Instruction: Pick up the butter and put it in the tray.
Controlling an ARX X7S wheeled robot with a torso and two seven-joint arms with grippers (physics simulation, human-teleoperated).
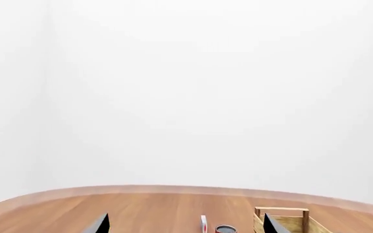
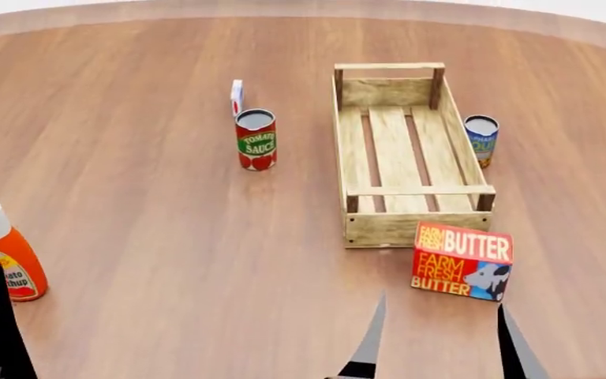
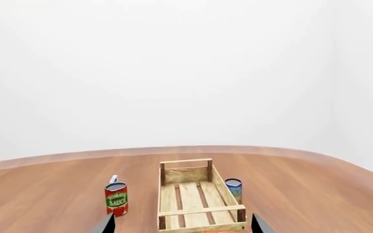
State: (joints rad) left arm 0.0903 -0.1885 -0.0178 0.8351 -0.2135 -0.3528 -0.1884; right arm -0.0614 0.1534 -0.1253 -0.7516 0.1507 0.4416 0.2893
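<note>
Butter (image 2: pixel 461 261): a red rectangular carton with yellow and white "FARM FRESH BUTTER" lettering and a cow picture at its lower corner. It stands upright on the surface, just beside the near end of the tray, at about 5 o'clock from the tray in the head view. In the right wrist view only a sliver of its red top (image 3: pixel 224 231) shows at the frame edge.
Tray (image 2: pixel 358 155): a long crate of pale wood with a slatted bottom, low sides and darker corner posts; nothing lies inside. It also shows in the right wrist view (image 3: pixel 166 196) and partly in the left wrist view (image 1: pixel 290 211).
Right gripper (image 2: pixel 437 335): two dark fingers spread apart, holding nothing, hovering near the butter at about 6 o'clock from it, apart from it.
Left gripper (image 1: pixel 185 224): fingers apart in the left wrist view, nothing between them; in the head view only one dark finger (image 2: pixel 0 316) shows.
Tomato sauce can (image 2: pixel 256 140): upright at 9 o'clock from the tray, with a small white box (image 2: pixel 237 97) just behind it.
Blue can (image 2: pixel 481 140): upright at 3 o'clock from the tray, close to its side.
Ketchup bottle (image 2: pixel 5 250): orange with a white cap, well apart at 8 o'clock, next to the left gripper's finger.
Surface (image 2: pixel 155 221): round brown wood planks with a paler rim.
Room: plain white walls all around.
</note>
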